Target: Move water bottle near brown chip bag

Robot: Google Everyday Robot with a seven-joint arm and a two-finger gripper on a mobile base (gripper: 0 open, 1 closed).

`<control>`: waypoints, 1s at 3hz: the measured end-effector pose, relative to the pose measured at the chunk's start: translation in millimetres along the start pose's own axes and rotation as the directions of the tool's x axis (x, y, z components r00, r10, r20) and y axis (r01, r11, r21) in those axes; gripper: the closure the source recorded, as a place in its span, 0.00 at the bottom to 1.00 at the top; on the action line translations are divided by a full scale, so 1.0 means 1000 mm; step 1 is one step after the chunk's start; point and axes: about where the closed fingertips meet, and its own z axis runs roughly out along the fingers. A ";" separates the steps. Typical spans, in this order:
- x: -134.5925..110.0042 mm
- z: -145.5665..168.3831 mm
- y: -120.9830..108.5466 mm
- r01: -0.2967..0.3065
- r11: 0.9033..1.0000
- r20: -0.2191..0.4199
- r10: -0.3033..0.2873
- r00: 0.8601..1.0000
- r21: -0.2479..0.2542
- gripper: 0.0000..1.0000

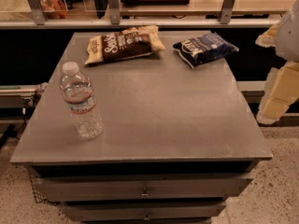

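the water bottle (81, 101) should be gripped mid-body; the end effector (279, 91), right of the bench (163, 111), is open.

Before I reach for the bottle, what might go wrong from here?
The water bottle stands upright near the table front-left edge; a sideways bump may topple it or push it off.
The gripper hangs beyond the right side, so it must cross the whole top.
The dark blue chip bag lies beside the brown chip bag; placing too far right favours the wrong one.

Grey drawer cabinet (163, 120), speckled floor (280, 195), shelf (261, 6) behind.
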 end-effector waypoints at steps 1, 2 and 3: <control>0.000 0.000 0.000 0.000 1.000 0.000 0.000 1.000 0.000 0.00; -0.010 0.008 0.000 0.006 1.000 0.050 -0.006 0.999 -0.011 0.00; -0.034 0.024 0.001 0.017 0.999 0.178 -0.009 0.984 -0.044 0.00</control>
